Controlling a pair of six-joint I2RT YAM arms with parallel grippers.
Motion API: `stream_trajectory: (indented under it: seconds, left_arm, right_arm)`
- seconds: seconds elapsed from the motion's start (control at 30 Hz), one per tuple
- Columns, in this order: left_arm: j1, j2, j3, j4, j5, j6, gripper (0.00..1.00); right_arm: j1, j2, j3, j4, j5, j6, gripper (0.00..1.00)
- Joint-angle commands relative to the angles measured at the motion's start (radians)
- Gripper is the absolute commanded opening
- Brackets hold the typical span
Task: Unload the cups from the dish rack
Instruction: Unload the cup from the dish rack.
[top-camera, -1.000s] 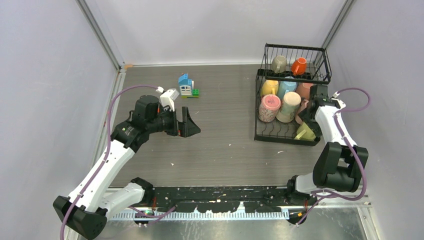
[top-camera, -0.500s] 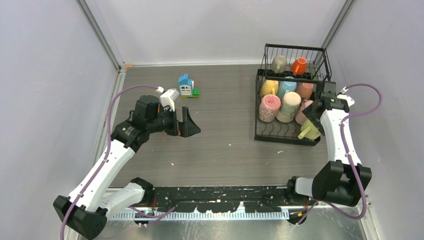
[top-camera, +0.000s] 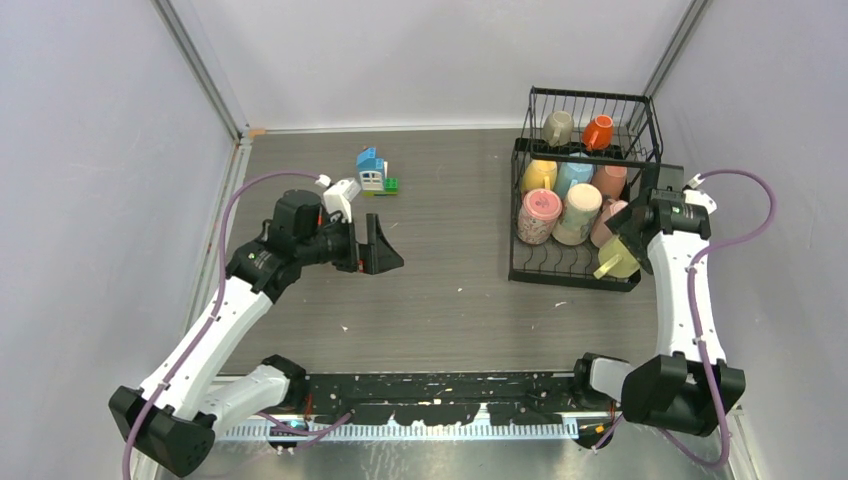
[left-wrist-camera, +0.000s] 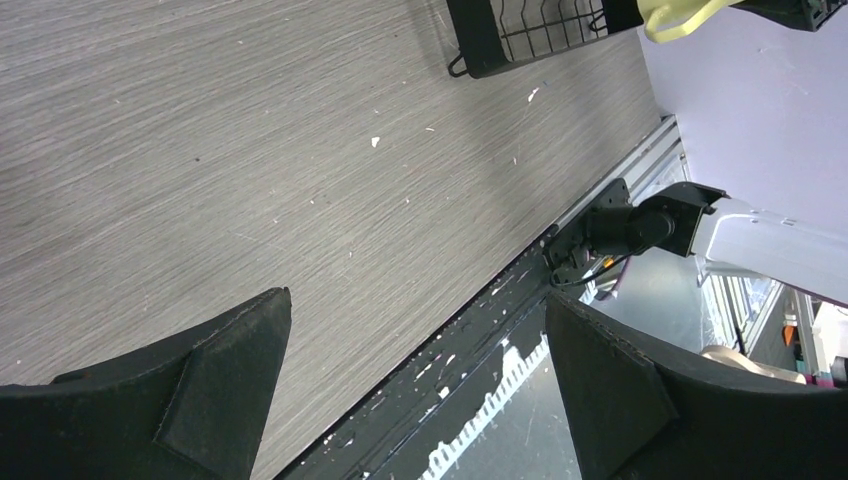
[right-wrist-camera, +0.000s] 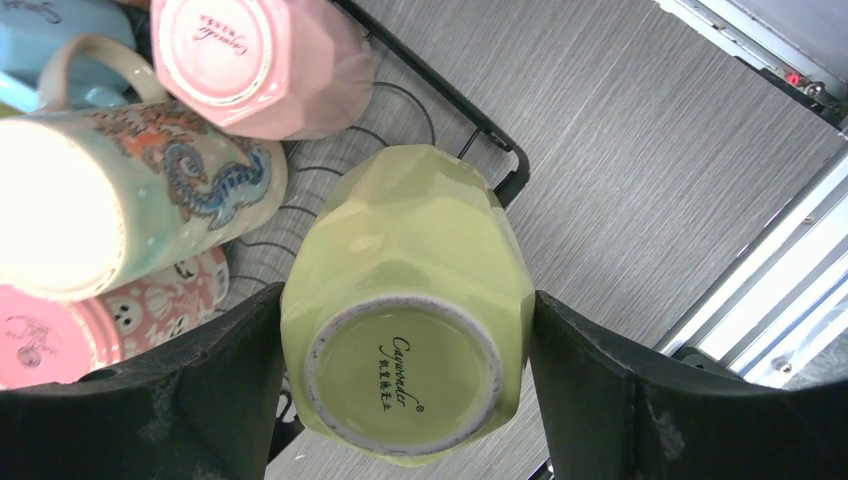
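Clasped by the right gripper at the near right corner of the dish rack, the yellow-green cup may slip on slick glaze and strike the pink cup; the left gripper gapes empty.

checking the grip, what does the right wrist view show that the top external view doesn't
Only right wrist: the right pincer closed against both sides of the yellow-green cup, the print on its base, the seahorse on the cream cup.
Only top external: the open left pincer, the toy house, the grey cup and orange cup on the upper shelf.
Both: the dish rack, the yellow-green cup, the pink cup.
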Motion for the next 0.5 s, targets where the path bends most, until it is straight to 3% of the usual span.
stream_trajectory:
  seconds: [0.0,0.47]
  left_arm:
    - [-0.004,0.006,-0.007,0.060,0.039,-0.022,1.00]
    - [-0.004,0.037,-0.050,0.164,0.081,-0.139,1.00]
  right_arm:
    - [0.001,-0.076,0.069,-0.009,-0.048,-0.023,0.12]
    - [0.078,-0.177,0.073,-0.032,-0.275,0.028,0.11]
